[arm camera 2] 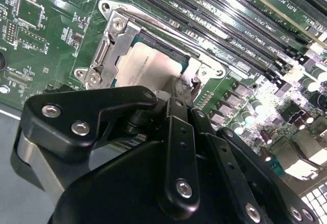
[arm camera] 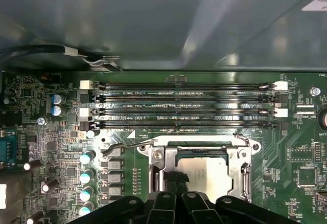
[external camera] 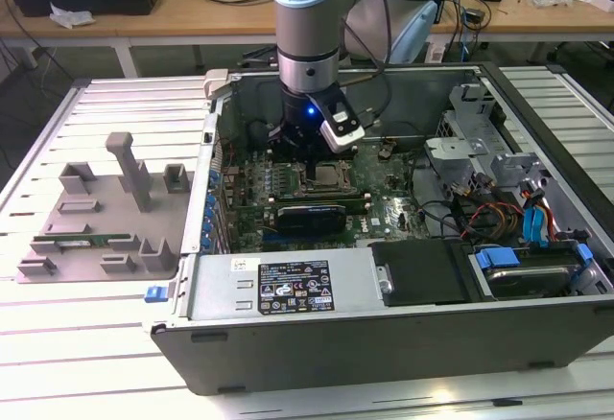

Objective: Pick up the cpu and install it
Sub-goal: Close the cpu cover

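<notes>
The cpu (arm camera: 204,175) lay in the socket (arm camera: 244,168), the claw (arm camera: 173,183) just over its edge, clenched on nothing. Light, stiff, slick-topped and likely fragile beneath, it suited a hold by opposite rims.

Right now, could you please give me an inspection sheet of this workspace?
Surface: white slatted table carrying an open computer case.
Job's things: the cpu lies inside the socket frame on the motherboard.
Clutter: grey tray at the exterior view's left, with a green memory stick in it.
Grippers: the gripper is low over the cpu; contact cannot be told.
Cables: black cable along the case wall; coloured wires at the exterior view's right.
Surroundings: wooden bench behind the table.
</notes>
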Robot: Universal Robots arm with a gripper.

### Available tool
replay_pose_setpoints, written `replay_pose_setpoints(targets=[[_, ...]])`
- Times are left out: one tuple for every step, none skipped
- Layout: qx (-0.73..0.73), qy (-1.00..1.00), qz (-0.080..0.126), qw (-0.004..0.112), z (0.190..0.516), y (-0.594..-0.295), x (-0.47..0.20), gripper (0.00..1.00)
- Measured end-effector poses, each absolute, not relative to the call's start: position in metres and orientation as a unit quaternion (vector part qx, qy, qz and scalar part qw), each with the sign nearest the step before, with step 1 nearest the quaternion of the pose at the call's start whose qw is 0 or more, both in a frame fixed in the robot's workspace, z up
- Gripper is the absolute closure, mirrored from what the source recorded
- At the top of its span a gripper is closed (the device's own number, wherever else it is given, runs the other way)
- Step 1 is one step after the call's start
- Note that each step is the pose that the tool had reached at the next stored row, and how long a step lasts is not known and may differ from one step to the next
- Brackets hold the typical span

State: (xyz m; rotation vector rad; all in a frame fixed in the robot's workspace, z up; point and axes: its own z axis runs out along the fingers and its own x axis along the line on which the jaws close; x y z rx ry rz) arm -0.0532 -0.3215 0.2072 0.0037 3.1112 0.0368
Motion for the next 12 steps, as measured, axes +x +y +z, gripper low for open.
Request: replay_pose_setpoints(targets=[[0.001,1.000,0.012,0.015,0.209,-0.322,-0.053,0.89],[0.001,1.000,0.012,0.015,0.211,-0.321,-0.053,0.89],[0.001,1.000,0.012,0.015,0.213,-0.322,-0.053,0.89],[0.001,1.000,0.012,0.015,0.215,-0.322,-0.053,0.89],[0.001,1.000,0.012,0.015,0.219,-0.322,-0.053,0.89],[0.001,1.000,0.012,0.015,0.221,-0.321,-0.053,0.89],[0.001,1.000,0.012,0.015,0.224,-0.321,-0.053,0.89],[0.001,1.000,0.012,0.015,0.226,-0.321,-0.053,0.89],[0.001,1.000,0.012,0.015,0.230,-0.322,-0.053,0.89],[0.001,1.000,0.012,0.015,0.232,-0.322,-0.053,0.89],[0.001,1.000,0.011,0.015,0.232,-0.322,-0.053,0.89],[0.001,1.000,0.011,0.015,0.232,-0.322,-0.053,0.89]])
